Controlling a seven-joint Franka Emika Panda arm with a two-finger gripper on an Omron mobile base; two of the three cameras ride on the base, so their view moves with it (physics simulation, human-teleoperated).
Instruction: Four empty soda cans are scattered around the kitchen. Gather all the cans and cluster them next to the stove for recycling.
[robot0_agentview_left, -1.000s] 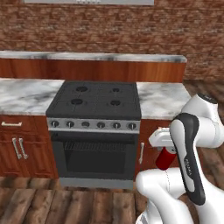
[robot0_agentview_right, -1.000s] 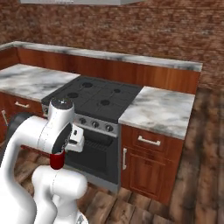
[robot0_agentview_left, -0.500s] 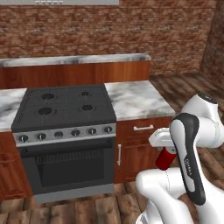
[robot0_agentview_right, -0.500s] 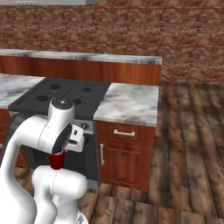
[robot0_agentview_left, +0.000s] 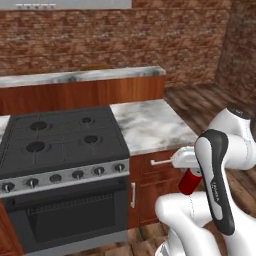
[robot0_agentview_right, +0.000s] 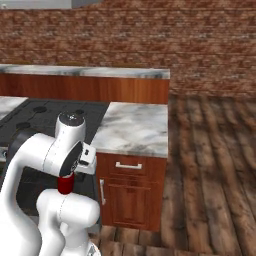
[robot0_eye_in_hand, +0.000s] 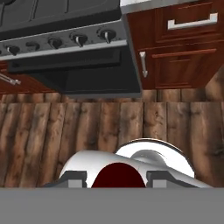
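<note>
Right, going L to R: stove sits on the left, marble counter just beside it, my gripper in front of the stove, jaws pinching a red soda can, hanging above counter height. Risks as I see them: can is carried above counter height and close to the arm's own body, so lowering could knock it on the counter edge. Grip looks near the can's top; a jolt may slip it.
</note>
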